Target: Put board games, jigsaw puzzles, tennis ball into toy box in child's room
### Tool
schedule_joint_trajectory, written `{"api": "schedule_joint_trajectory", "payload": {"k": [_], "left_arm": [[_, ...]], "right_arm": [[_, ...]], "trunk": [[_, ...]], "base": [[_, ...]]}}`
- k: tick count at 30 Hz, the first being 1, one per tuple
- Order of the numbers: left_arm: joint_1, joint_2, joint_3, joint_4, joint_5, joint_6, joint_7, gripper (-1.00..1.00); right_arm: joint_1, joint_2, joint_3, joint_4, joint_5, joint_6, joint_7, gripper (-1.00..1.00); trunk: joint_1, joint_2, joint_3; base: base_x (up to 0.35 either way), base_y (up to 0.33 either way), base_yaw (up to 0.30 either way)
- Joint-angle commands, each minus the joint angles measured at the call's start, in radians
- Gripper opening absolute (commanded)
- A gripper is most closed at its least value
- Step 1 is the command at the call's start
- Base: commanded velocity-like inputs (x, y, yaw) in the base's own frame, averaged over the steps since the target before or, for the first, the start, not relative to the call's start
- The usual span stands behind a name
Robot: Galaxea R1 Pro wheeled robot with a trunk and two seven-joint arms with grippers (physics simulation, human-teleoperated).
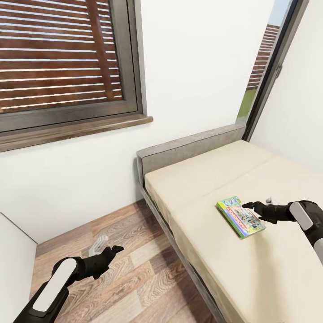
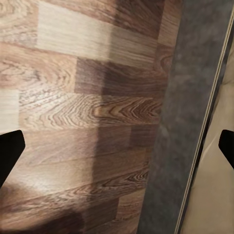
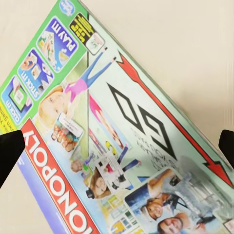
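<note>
Monopoly board game [image 1: 240, 216] lies flat on the bed [image 1: 287, 260], right of centre, long axis diagonal. We judge our right tool [image 1: 249, 206], released, poised directly above; left tool [image 1: 112, 250], released, hangs over floor.

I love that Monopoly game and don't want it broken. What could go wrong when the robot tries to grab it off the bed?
The Monopoly box lies flat on the soft bed, so the open right gripper above it may struggle to get a finger under an edge and could just push it along. A thin grip might also let the wide box tilt and slip out.
</note>
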Motion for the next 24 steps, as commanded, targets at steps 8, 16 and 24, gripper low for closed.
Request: {"api": "schedule_joint_trajectory", "payload": {"k": [8,16,24], "left_arm": [[-0.001,0.001,-0.002,-0.001,0.011,-0.001,0.01,1.0],[-0.001,0.001,-0.002,-0.001,0.011,-0.001,0.01,1.0],[-0.001,0.001,-0.002,-0.001,0.011,-0.001,0.01,1.0]], "right_arm": [[0.0,-0.001,-0.002,-0.01,0.007,0.004,0.007,1.0],[0.005,-0.002,-0.004,-0.04,0.007,0.005,0.007,1.0],[0.007,-0.003,-0.005,-0.051,0.005,0.006,0.008,1.0]], "trunk": [[0.0,0.0,-0.001],[0.023,-0.042,-0.02],[0.031,-0.056,-0.026]], "base": [[0.0,0.0,0.0],[0.0,0.0,0.0],[0.0,0.0,0.0]]}}
